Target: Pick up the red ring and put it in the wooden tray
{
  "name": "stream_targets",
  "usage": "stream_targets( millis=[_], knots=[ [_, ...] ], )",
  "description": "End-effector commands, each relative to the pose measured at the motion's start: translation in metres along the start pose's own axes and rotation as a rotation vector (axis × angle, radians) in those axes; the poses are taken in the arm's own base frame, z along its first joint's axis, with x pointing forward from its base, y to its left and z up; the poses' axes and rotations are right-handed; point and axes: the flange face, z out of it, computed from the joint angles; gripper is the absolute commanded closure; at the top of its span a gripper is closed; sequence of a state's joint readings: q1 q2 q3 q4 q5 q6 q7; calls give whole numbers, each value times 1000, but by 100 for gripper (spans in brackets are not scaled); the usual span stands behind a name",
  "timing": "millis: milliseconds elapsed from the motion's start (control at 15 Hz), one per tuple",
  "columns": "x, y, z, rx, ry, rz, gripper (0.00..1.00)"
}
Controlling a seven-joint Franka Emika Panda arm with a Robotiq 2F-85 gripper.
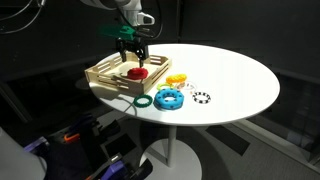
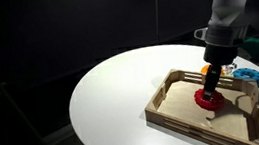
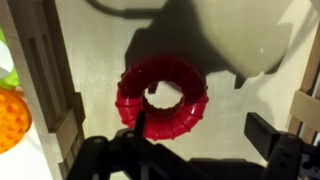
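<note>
The gripper [image 1: 133, 52] hung low over the wooden tray [image 1: 100, 72], its fingers spread and gripping nothing. The red ring [image 3: 160, 95] lay flat on the tray floor beneath them. To my eye a straight lift would be wisest, so nothing dragged (one finger looked very near the ring's rim). The tray held only that ring. The blue toothed ring [image 1: 168, 98], green ring [image 1: 143, 101] and yellow ring [image 1: 177, 79] sat outside on the white table [image 1: 235, 75].

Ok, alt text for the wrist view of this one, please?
A red ring lies flat on the floor of the wooden tray, seen from above. The open gripper shows dark along the bottom edge, partly overlapping the ring's left side; an orange object sits outside the tray's slatted wall at left.
</note>
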State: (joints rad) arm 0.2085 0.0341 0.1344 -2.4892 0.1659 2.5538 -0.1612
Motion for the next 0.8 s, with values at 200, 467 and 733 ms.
stream_targets(
  millis=[200,467,733],
  knots=[
    [-9,19,-57,-35,-17,88,0],
    [-18,35,-94,-93,-61,157,0],
    [-25,50,-133,-173,-75,224,0]
  ],
)
